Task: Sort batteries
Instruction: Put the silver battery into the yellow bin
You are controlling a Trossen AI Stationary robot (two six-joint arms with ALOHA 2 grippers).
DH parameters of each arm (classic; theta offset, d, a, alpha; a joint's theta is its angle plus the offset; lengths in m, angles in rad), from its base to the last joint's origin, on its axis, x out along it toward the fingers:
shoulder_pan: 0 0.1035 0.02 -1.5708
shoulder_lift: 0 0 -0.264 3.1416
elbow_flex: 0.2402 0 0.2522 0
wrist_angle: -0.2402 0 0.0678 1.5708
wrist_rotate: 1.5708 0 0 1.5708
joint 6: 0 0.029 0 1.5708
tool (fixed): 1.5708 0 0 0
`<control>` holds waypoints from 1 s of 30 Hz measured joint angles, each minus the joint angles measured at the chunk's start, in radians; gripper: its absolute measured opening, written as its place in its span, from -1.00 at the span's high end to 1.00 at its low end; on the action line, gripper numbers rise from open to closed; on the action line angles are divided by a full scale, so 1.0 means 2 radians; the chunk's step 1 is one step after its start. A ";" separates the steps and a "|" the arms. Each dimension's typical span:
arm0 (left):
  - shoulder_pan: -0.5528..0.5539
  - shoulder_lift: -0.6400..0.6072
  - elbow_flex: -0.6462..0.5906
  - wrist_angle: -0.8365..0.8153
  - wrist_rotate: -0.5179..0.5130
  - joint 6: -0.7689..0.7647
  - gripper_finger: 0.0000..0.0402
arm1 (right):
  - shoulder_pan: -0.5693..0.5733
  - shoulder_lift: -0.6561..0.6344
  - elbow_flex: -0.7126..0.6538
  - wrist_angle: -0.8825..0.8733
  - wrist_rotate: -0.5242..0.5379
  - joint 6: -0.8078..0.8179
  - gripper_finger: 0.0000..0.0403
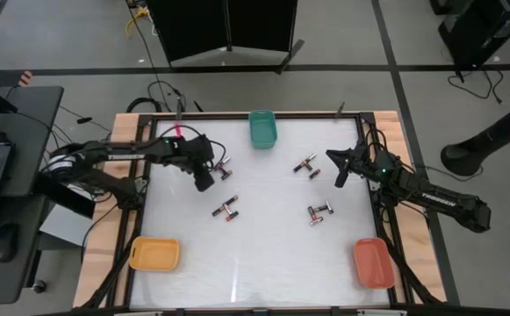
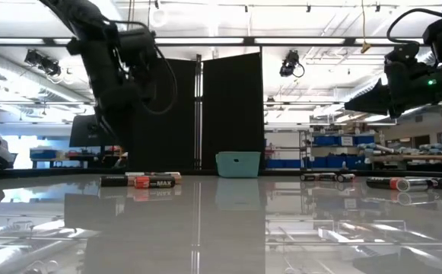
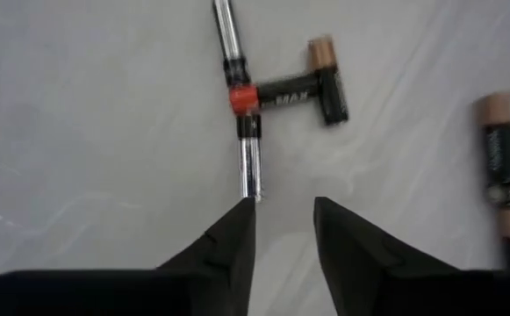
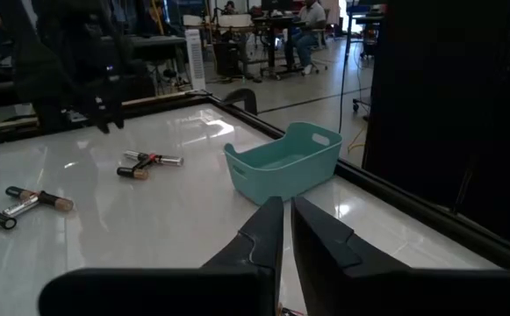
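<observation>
Batteries lie flat on the white table in small groups: one (image 1: 224, 168) beside my left gripper, one (image 1: 226, 211) nearer the front, one (image 1: 306, 164) and one (image 1: 320, 212) toward the right. My left gripper (image 1: 204, 180) is open and empty above the table. In its wrist view its fingers (image 3: 285, 206) stand just short of a thin silvery cell (image 3: 241, 105) met by a dark red-ended cell (image 3: 312, 83). My right gripper (image 1: 341, 168) is shut and empty, raised above the table's right part; it also shows in the right wrist view (image 4: 287, 211).
A teal tray (image 1: 262, 128) stands at the far edge's middle, a yellow tray (image 1: 154, 254) at the near left corner, and a red-orange tray (image 1: 373, 262) at the near right corner. A dark frame runs around the table. People sit in the room beyond.
</observation>
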State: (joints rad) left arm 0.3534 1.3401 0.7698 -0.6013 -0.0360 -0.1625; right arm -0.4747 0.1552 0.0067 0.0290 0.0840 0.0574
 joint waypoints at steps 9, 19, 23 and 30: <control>0.007 0.041 -0.021 0.073 -0.012 0.032 0.32 | 0.000 0.000 0.000 0.000 0.000 0.000 0.81; 0.026 0.083 -0.021 0.092 -0.016 0.042 0.31 | 0.000 0.000 0.000 0.000 0.000 0.000 0.81; 0.033 0.099 -0.021 0.098 -0.008 0.043 0.31 | 0.000 0.000 0.000 0.000 0.000 0.000 0.81; 0.036 0.116 -0.019 0.094 -0.001 0.056 0.36 | 0.000 0.000 0.000 0.000 0.000 0.000 0.81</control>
State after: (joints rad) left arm 0.4255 1.5716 0.7322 -0.4127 -0.0387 -0.0503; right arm -0.4747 0.1551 0.0063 0.0290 0.0841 0.0570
